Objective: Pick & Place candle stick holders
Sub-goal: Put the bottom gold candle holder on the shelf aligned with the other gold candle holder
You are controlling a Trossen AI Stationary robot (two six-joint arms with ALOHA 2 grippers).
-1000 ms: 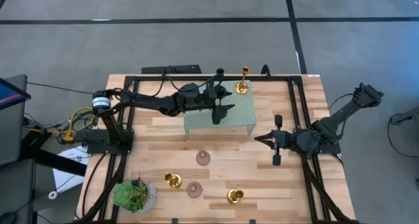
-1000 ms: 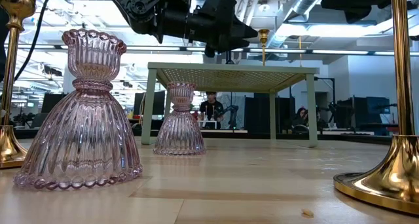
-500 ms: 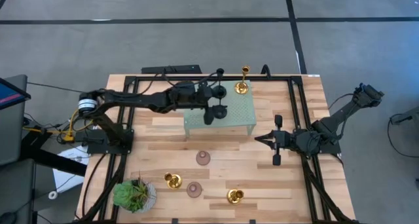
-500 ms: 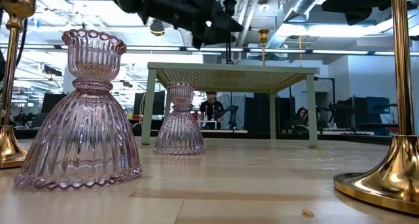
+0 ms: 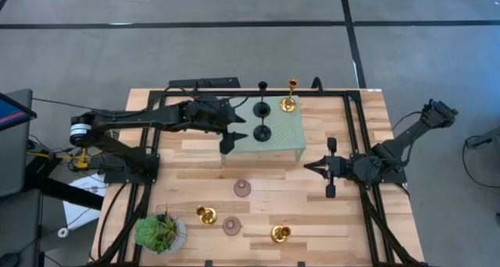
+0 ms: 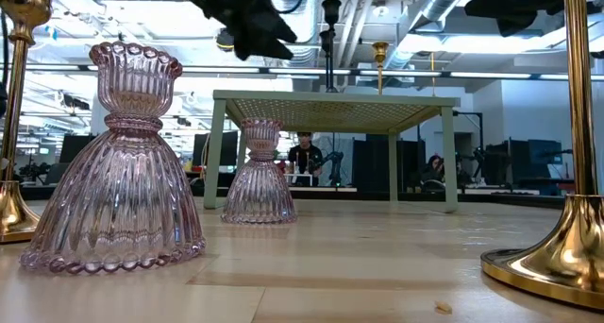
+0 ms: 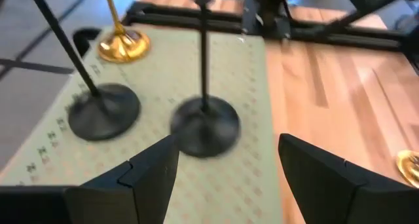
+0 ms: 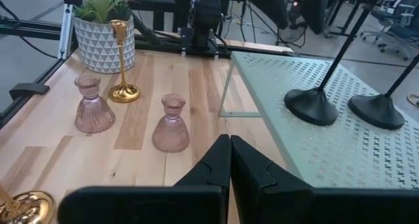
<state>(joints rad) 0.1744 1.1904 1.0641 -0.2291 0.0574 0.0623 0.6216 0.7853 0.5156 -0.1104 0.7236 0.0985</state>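
Note:
Two black candle stick holders (image 5: 262,108) (image 5: 262,132) and a gold one (image 5: 289,103) stand on their round bases on the pale green platform (image 5: 285,138). My left gripper (image 5: 233,134) is open and empty at the platform's left end, its fingers short of the nearer black base (image 7: 204,124). Two pink holders (image 5: 243,189) (image 5: 231,226) and two gold ones (image 5: 205,215) (image 5: 280,234) stand on the table. My right gripper (image 5: 328,167) is shut and empty, right of the platform.
A potted plant (image 5: 160,232) stands at the near left corner. Black frame rails (image 5: 355,126) run along the table's sides and far edge. Bare wood lies between the platform and the near holders.
My left gripper has drawn back toward the table's left edge, off the platform's middle. The second black holder, which it stood over, now stands free and upright on the platform, next to the first.

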